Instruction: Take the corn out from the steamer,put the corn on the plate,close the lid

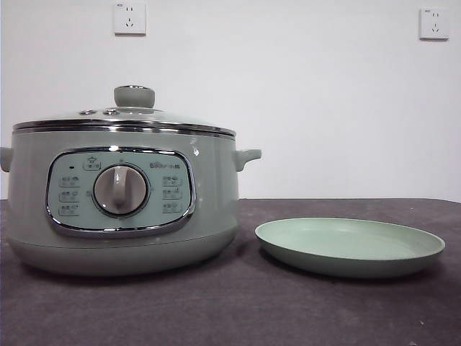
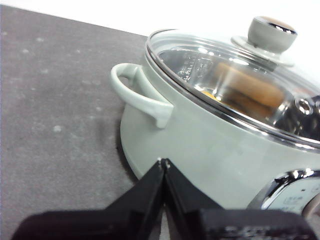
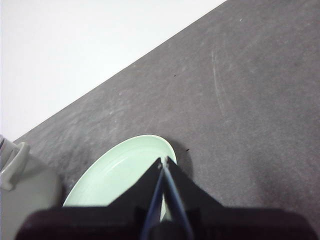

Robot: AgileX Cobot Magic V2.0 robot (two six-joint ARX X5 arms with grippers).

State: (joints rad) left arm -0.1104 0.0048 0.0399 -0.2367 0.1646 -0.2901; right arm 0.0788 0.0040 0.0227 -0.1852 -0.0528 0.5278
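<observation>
The sage-green steamer (image 1: 122, 202) stands at the left of the table with its glass lid (image 1: 126, 119) on it, knob up. Through the lid (image 2: 240, 85) an orange-yellow shape shows inside, the corn (image 2: 250, 90), blurred by the glass. The pale-green plate (image 1: 349, 249) lies empty to the right of the steamer. My left gripper (image 2: 163, 161) is shut with nothing in it, beside the steamer (image 2: 200, 145) near its side handle (image 2: 137, 95). My right gripper (image 3: 163, 160) is shut and empty in front of the plate (image 3: 120, 175). Neither arm shows in the front view.
A dark grey cloth (image 1: 230, 310) covers the table. A white wall with two power sockets (image 1: 130, 18) stands behind. One steamer handle (image 3: 12, 165) shows beside the plate in the right wrist view.
</observation>
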